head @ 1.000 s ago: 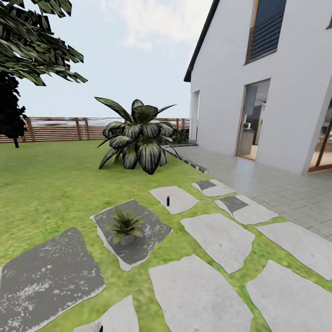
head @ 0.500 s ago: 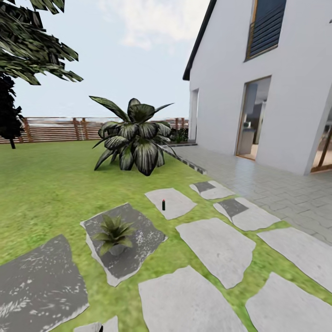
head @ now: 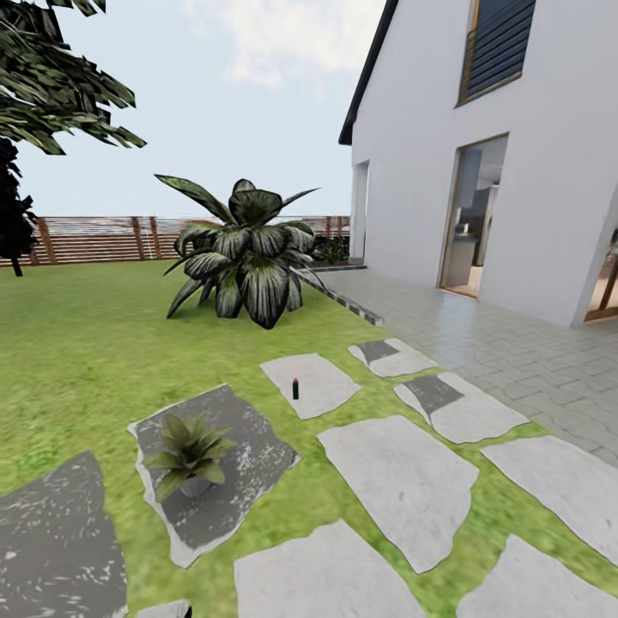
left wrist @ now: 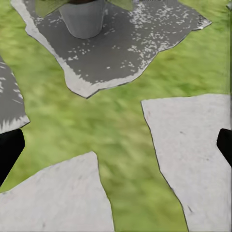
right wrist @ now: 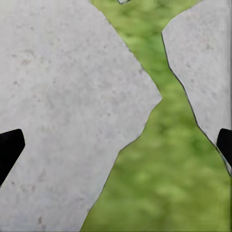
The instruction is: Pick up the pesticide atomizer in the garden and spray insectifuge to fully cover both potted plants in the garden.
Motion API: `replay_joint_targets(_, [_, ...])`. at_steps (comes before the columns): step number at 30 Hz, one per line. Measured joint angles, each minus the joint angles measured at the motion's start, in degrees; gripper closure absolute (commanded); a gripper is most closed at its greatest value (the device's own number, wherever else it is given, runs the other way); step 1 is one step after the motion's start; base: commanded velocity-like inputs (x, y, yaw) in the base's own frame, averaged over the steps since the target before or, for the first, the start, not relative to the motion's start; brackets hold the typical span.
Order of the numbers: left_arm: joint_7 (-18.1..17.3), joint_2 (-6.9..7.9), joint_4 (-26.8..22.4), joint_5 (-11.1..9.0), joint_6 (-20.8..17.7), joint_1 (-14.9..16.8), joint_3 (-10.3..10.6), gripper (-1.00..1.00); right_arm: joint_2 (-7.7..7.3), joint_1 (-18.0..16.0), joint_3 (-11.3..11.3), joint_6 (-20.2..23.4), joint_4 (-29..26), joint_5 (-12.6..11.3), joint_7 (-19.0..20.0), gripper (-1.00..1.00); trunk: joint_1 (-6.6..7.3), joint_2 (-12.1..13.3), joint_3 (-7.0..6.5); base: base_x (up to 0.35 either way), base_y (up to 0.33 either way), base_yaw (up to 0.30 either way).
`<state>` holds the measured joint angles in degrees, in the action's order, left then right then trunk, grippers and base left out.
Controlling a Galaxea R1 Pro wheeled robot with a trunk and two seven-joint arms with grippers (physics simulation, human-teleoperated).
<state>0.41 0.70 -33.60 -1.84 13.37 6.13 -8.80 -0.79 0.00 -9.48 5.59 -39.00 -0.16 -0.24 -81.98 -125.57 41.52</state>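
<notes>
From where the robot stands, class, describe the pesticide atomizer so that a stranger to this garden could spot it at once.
Start at the big dark-leaved bush on the lawn and look toward the camera to the pale stone slab in front of it. The pesticide atomizer stands upright there: a tiny slim dark bottle with a red top, the only object on that slab, unlike the leafy potted plant on the darker slab nearby.

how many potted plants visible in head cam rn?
1: potted plant on the dark stone slab at lower left, nearer than the pesticide atomizer. A second may be out of frame.
</notes>
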Motion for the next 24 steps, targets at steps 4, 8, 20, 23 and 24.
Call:
replay_joint_targets(4, [-0.01, 0.00, 0.01, 0.00, 0.00, 0.00, 0.00, -1.00, -0.01, 0.00, 0.00, 0.01, 0.00, 0.00, 0.00, -1.00, 0.00, 0.00, 0.00, 0.318, -0.179, 0.000])
replay_joint_targets(8, [-0.01, 0.00, -0.03, 0.00, 0.00, 0.00, 0.00, -1.00, -0.01, 0.00, 0.00, -0.01, 0.00, 0.00, 0.00, -1.00, 0.00, 0.00, 0.00, 0.318, -0.179, 0.000])
replay_joint_targets(20, [0.00, 0.00, 0.00, 0.00, 0.00, 0.00, 0.00, -1.00, -0.01, 0.00, 0.00, 0.01, 0.00, 0.00, 0.00, -1.00, 0.00, 0.00, 0.00, 0.318, -0.179, 0.000])
replay_joint_targets(23, [-0.01, 0.00, -0.03, 0.00, 0.00, 0.00, 0.00, -1.00, -0.01, 0.00, 0.00, 0.02, 0.00, 0.00, 0.00, -1.00, 0.00, 0.00, 0.00, 0.318, -0.179, 0.000])
replay_joint_targets(24, [-0.01, 0.00, -0.03, 0.00, 0.00, 0.00, 0.00, -1.00, -0.01, 0.00, 0.00, 0.02, 0.00, 0.00, 0.02, -1.00, 0.00, 0.00, 0.00, 0.318, -0.179, 0.000])
